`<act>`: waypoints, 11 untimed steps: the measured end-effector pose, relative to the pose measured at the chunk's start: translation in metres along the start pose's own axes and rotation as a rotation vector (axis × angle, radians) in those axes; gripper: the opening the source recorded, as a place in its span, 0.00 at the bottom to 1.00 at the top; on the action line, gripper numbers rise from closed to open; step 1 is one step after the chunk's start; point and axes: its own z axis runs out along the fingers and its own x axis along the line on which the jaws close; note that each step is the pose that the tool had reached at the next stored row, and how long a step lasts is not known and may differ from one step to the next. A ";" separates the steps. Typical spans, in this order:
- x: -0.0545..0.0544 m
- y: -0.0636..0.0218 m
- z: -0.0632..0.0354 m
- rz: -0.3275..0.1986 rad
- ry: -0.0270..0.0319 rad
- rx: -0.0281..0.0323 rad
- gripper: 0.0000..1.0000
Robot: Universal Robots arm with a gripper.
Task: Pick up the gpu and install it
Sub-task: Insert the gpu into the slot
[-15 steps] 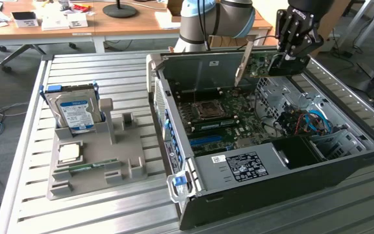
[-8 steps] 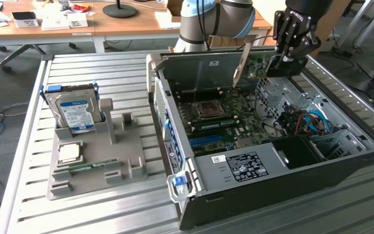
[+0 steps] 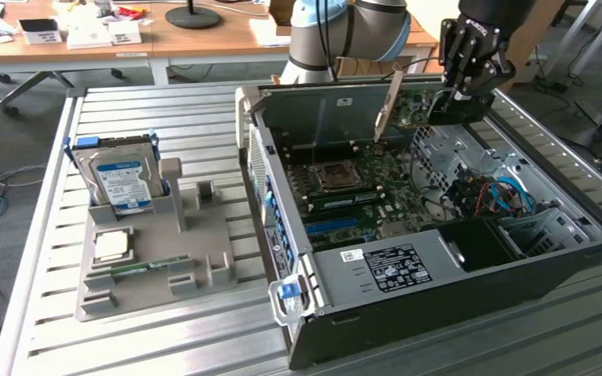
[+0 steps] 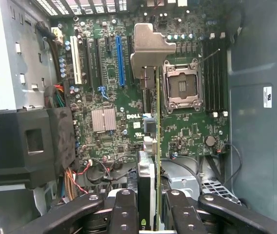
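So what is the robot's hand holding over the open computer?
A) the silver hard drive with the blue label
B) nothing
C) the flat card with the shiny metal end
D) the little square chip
C: the hand grips the gpu, the flat card with the metal end, above the computer case, while the hard drive stands in the grey holder.

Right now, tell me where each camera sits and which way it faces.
Exterior view: off the arm, raised, looking down slantwise at the open computer case; the arm and jaws show.
Wrist view: on the wrist, looking past the jaws onto the motherboard.
Shared: the gpu gripped in the jaws, and the motherboard.
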 end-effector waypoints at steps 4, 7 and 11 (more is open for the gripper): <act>0.000 0.0004 0.0000 0.000 -0.0001 0.0000 0.27; 0.000 0.0030 0.0001 0.000 -0.0002 0.0000 0.27; 0.001 0.0054 0.0000 0.000 0.0000 0.0000 0.27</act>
